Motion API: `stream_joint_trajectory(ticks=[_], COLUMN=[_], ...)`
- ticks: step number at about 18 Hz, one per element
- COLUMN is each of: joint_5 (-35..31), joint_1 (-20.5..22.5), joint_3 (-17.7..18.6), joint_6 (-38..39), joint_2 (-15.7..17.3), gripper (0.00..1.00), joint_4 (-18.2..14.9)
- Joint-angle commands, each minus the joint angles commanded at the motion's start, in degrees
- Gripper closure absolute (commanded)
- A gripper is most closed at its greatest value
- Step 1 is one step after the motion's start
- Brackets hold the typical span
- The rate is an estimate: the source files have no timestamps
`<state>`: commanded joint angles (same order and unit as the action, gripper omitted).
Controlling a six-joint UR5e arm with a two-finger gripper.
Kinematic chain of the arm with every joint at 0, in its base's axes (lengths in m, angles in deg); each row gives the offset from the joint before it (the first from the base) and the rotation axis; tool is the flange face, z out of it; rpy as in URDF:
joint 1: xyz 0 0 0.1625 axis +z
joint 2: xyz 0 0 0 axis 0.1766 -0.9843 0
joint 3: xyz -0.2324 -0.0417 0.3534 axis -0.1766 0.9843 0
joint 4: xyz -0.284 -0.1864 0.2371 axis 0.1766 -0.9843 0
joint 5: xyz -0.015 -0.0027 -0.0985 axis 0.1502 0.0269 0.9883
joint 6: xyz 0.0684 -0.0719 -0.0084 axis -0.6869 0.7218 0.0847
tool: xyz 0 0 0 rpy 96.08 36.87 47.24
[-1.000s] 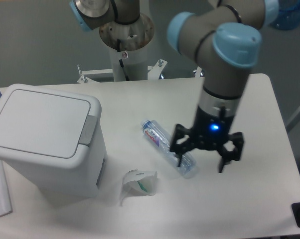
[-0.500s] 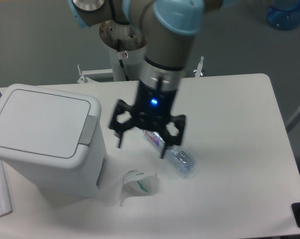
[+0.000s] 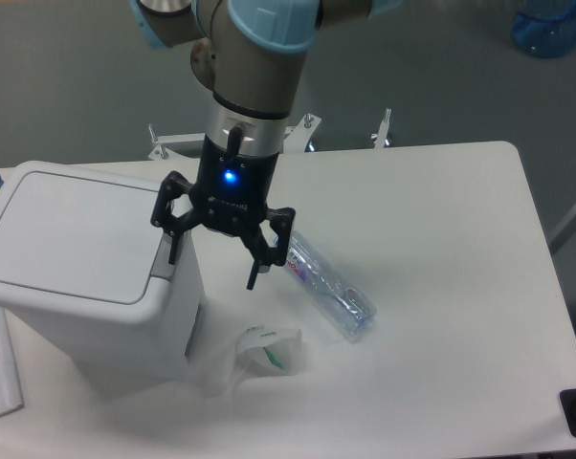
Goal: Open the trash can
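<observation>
With our gripper (image 3: 215, 253) spread wide just right of the trash can (image 3: 82, 263), we risk missing its grey push tab (image 3: 164, 256) and shoving the bin.

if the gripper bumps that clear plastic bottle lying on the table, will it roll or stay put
The clear plastic bottle lies on its side and looks round, so it would probably roll. It appears empty, so likely light and easily knocked.

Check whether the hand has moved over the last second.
Yes. The hand moved left, from past the clear plastic bottle to the large white plastic trash can.
</observation>
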<state>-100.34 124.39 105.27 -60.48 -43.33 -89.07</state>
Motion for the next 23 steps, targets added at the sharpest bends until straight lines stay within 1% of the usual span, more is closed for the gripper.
stream_joint_trajectory(ticks=[2, 4, 6, 23], joint_5=[0.0, 0.0, 0.0, -0.35], joint_1=[0.0, 0.0, 0.0, 0.0], joint_3=[0.96, 1.93, 2.81, 3.52], joint_6=[-0.18, -0.18, -0.18, 0.09], joint_2=[0.09, 0.52, 0.7, 0.79], gripper=[0.0, 0.0, 0.0, 0.0], joint_4=[0.53, 2.1, 2.9, 3.43])
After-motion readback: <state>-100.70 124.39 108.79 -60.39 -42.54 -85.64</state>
